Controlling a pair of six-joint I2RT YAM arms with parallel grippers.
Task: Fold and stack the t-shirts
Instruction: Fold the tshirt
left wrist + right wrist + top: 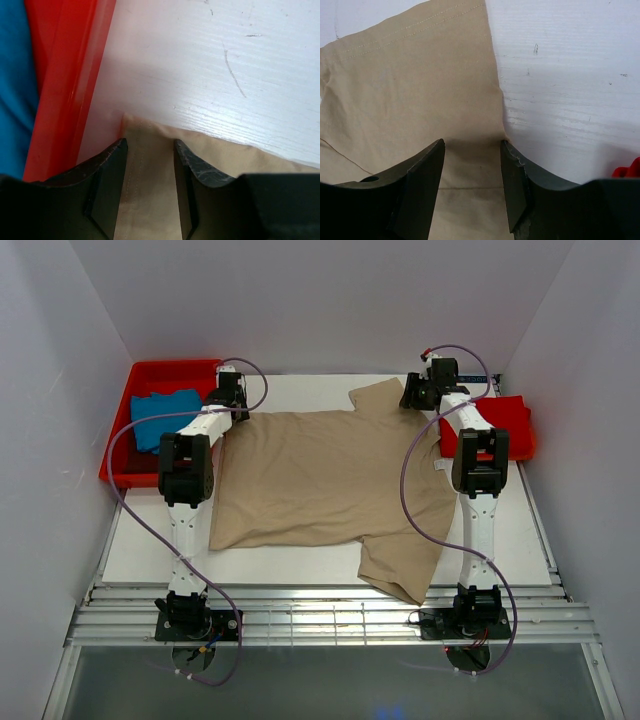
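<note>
The red tray (130, 375), at the left edge of the bench (250, 565), contains the blue t-shirt (160, 415). The left fingers (107, 165) stand apart astride the far-left corner of the tan t-shirt (320, 475), which lies spread at centre. The right fingers (425, 170) stand apart over its far sleeve. The red t-shirt (500, 420) lies at the right edge.

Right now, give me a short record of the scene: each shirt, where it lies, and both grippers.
tan shirt: spread flat on the white table
blue shirt: in the red tray, far left
red shirt: far right, by the table edge
left gripper: open, over the tan shirt's far hem corner
right gripper: open, over its far sleeve
</note>
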